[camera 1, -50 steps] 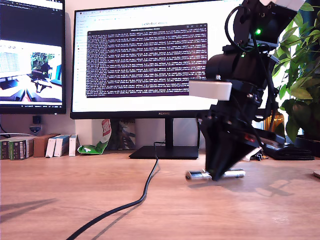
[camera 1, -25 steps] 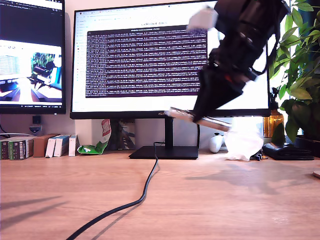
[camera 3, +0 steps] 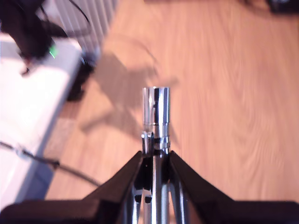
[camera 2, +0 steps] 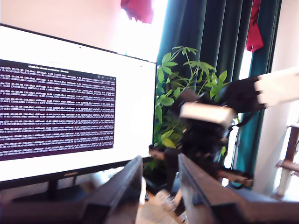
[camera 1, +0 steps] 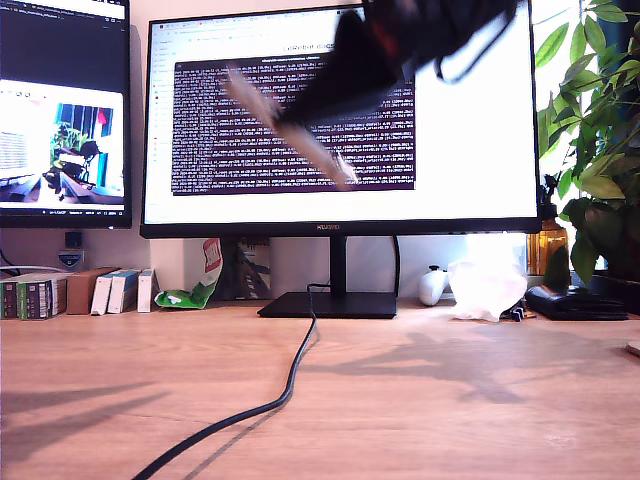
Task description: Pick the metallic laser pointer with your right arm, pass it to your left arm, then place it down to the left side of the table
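my second gripper (camera 3: 155, 151) is clamping the metallic laser pointer (camera 3: 156, 112) between its two dark jaws, with the shiny ridged end and the thin clip sticking out past the tips, so the free length is being left exposed, probably for another gripper to take. in the exterior view the same pointer (camera 1: 290, 125) is showing as a blurred pale streak high in the air, tilted down toward the exterior view's right, in front of the lit monitor (camera 1: 450, 160) and well clear of the table (camera 1: 450, 410); the dark smear above it is the arm (camera 1: 400, 45) carrying it, and the blur suggests fast travel. from the second wrist view the wooden desktop is lying far below the pointer, with a black cable (camera 1: 270, 400) trailing across it, so the pointer is touching nothing but the jaws. my first gripper (camera 2: 160, 186) is facing the monitor and a leafy plant (camera 2: 187, 88), with the other arm's white block (camera 2: 208, 113) hanging in front of the plant; its jaws are standing apart with a gap between them and nothing visibly caught there, so it is looking ready to receive. i am judging that the pick is done and the handover is the step in hand: the pointer is being held near one end so that enough bare metal remains to be grasped. the risk i am seeing is a slip, since smooth metal in a narrow pinch can rotate or slide when the second grip closes.
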Robot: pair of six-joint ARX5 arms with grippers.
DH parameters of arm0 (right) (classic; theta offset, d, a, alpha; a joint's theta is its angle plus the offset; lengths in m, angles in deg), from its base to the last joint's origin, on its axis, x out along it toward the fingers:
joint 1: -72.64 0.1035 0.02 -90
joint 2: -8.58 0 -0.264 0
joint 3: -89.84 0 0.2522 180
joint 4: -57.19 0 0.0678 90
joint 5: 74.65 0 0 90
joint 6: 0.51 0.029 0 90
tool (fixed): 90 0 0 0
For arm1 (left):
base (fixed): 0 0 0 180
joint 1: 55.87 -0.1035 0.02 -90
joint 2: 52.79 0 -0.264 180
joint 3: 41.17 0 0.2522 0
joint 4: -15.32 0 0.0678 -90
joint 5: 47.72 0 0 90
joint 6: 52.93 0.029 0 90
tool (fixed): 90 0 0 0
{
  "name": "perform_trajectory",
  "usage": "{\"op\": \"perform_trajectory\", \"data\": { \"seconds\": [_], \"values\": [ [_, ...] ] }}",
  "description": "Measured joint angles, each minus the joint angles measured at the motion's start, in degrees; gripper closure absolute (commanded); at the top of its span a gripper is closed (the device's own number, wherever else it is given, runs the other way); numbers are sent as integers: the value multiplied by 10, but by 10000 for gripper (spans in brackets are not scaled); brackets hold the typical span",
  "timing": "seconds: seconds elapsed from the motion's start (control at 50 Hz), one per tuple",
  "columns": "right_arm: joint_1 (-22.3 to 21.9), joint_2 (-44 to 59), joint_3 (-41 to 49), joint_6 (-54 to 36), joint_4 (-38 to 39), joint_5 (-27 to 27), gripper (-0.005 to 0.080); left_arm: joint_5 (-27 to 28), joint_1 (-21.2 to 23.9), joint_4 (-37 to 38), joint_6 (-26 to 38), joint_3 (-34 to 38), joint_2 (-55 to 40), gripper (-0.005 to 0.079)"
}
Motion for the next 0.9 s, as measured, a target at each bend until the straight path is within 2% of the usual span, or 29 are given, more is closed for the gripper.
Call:
{"op": "perform_trajectory", "data": {
  "seconds": [0.08, 0.24, 0.34, 0.48, 0.66, 0.9],
  "values": [
    [5, -24, -17, 9, 3, 0, 765, 7, 12, -55, -10, 0, -43, 463],
    [4, -48, -75, 40, 10, -2, 765, 12, 34, -143, -29, -2, -144, 434],
    [4, -49, -91, 44, 12, -2, 765, 25, 51, -181, -42, -15, -218, 361],
    [7, -48, -92, 44, 8, -2, 765, 31, 73, -205, -43, -58, -289, 306],
    [11, -48, -92, 44, 8, -2, 765, 43, 95, -216, -25, -132, -346, 305],
    [12, -48, -92, 44, 16, -2, 765, 54, 136, -215, -3, -166, -393, 305]
  ]
}}
